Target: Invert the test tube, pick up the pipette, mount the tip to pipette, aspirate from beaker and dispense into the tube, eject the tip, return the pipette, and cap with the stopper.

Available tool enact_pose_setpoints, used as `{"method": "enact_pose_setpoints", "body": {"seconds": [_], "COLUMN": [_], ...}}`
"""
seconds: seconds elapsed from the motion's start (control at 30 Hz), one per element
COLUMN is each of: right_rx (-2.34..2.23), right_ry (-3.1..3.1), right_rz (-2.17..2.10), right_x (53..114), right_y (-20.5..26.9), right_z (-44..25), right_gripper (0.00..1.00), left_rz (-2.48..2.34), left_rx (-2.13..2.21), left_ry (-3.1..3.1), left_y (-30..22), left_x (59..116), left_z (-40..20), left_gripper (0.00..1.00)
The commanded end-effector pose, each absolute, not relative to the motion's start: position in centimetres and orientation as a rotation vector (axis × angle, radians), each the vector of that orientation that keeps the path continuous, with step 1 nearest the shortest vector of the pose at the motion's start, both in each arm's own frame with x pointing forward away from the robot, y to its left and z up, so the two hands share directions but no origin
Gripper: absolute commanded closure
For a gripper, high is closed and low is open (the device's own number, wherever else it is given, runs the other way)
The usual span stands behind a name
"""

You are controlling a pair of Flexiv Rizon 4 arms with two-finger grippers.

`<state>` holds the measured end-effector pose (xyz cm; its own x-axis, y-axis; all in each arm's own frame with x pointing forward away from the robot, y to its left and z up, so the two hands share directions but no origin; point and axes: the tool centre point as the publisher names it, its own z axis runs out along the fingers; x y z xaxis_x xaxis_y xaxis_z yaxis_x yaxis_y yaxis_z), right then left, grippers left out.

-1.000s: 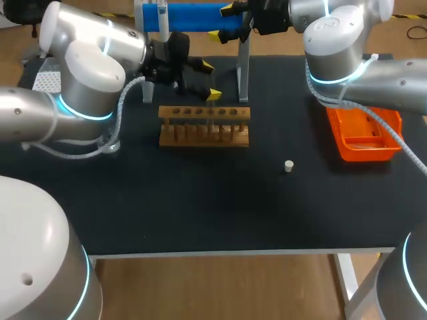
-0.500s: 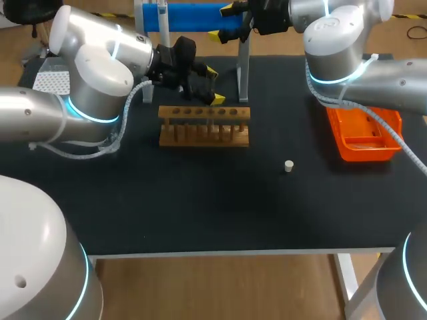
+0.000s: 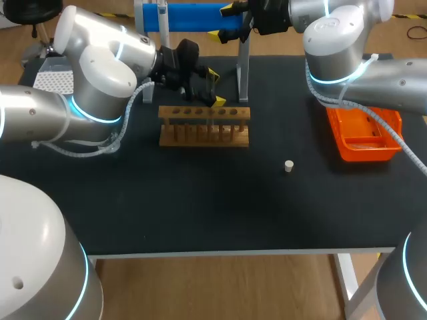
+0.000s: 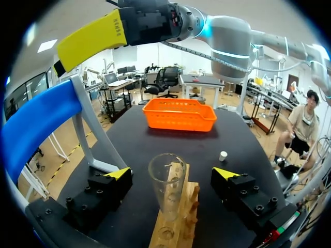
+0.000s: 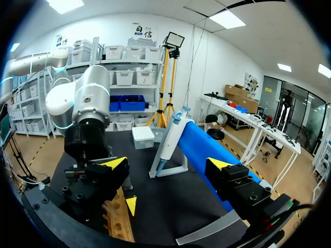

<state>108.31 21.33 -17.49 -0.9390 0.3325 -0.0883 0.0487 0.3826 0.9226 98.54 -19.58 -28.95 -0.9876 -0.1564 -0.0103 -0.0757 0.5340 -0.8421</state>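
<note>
Your black table (image 3: 200, 207) fills the head view, with your left arm (image 3: 80, 93) reaching in to the back. The long blue stand (image 3: 193, 17) stands at the far edge. The orange basket (image 3: 363, 152) sits on the right, well apart from the wooden rack (image 3: 204, 133) near the middle.

From above, your left gripper (image 3: 215, 85) hangs just over the rack's back edge, but you can hardly pick out the glass there. The left wrist view gives you that. The test tube (image 4: 166, 181) stands upright in the rack, mouth up. It is midway between the spread fingers, and neither one touches it (so nothing is grasped).

Your right gripper (image 3: 220, 22) is at the stand's end, jaws released and holding nothing. Its own wrist view shows you the pipette (image 5: 170, 135), leaning on the stand just ahead of the fingers.

The small white stopper (image 3: 289, 166) lies alone on the table, between rack and basket.
</note>
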Motion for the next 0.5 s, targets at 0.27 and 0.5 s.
{"method": "enact_pose_setpoints", "body": {"seconds": [0.27, 0.5], "right_rx": [0.336, 0.336], "right_ry": [2.389, 2.389], "right_rz": [1.576, 1.576], "right_x": [108.36, 108.36], "right_y": [21.28, 21.28], "right_z": [-17.43, -17.43], "right_gripper": [0.00, 0.00], "left_rz": [-1.457, -1.453], "left_rx": [-0.138, -0.112], "left_ry": [2.662, 2.663], "left_y": [-19.75, -19.83], "left_x": [99.00, 99.07], "left_z": [-29.27, -29.50], "left_gripper": [0.00, 0.00]}}
